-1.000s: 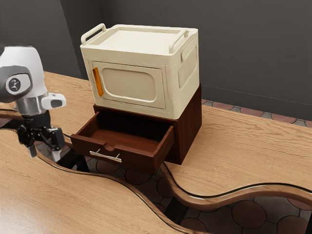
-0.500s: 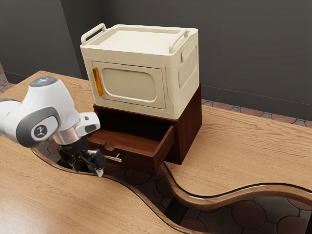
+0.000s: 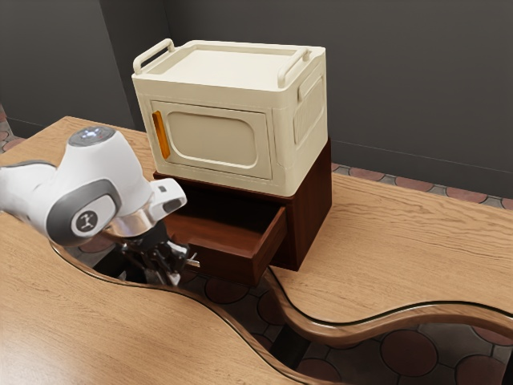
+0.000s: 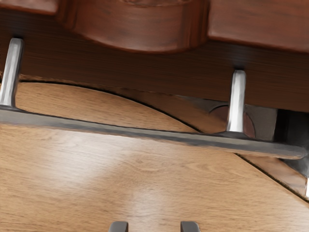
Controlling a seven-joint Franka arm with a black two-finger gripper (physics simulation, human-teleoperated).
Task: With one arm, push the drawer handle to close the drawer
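Tabletop (image 3: 401,241) unchanged; fingers (image 3: 173,276) have come nearer the drawer handle (image 4: 145,134).

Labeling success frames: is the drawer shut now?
No, the drawer stands out from the brown cabinet, its inside exposed.

No legible text anywhere

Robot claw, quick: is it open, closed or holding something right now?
Gripper: open, fingertips apart, holding nothing; the drawer handle is not between them.
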